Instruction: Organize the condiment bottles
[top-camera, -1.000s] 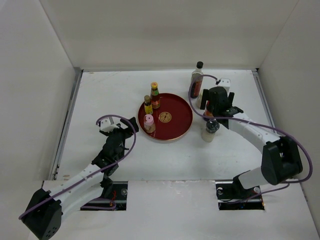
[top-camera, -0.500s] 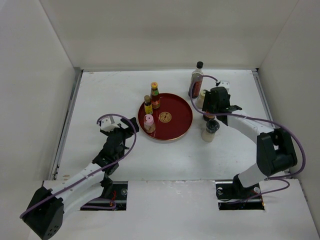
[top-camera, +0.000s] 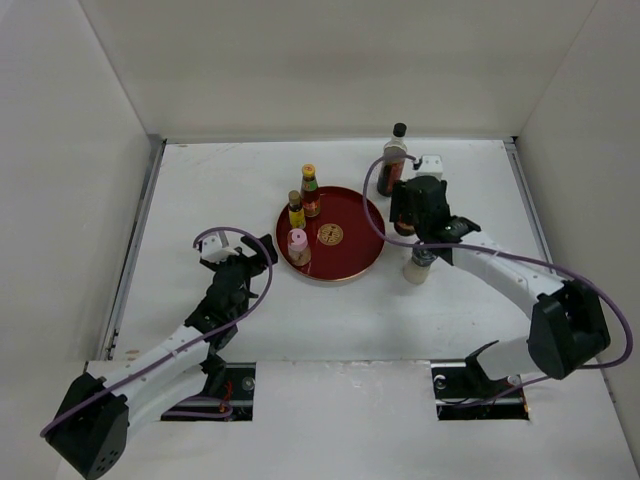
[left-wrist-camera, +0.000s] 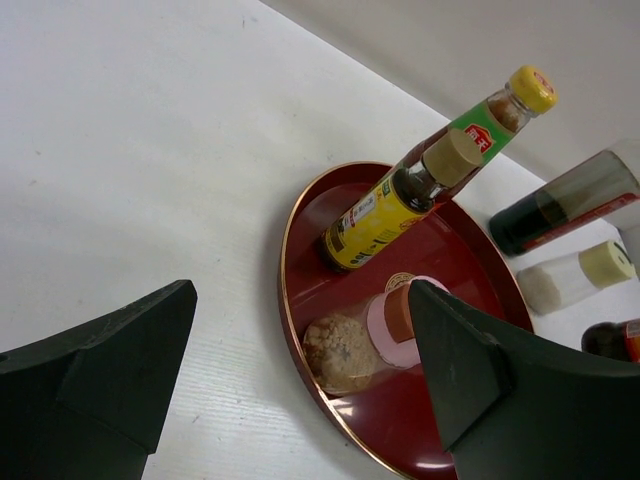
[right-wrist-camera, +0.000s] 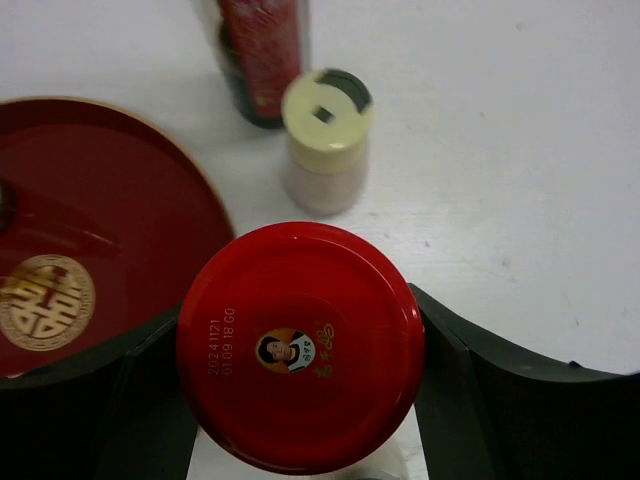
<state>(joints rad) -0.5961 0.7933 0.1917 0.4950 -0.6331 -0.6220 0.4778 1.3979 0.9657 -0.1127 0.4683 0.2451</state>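
The red-lidded jar (right-wrist-camera: 300, 340) is being pinched between the jaws of the right pincer (right-wrist-camera: 300, 400), and a short carry onto the red tray (right-wrist-camera: 150, 170) just to its left is probably being called for next.

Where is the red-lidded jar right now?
Right wrist view: the red-lidded jar sits between the fingers of the right gripper, just right of the red tray, with the cream-capped bottle just beyond it.

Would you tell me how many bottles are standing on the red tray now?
3, all at the left of the tray: the orange-capped brown bottle farthest back, the small yellow bottle just in front, the pink-capped jar nearest. None looks hidden.
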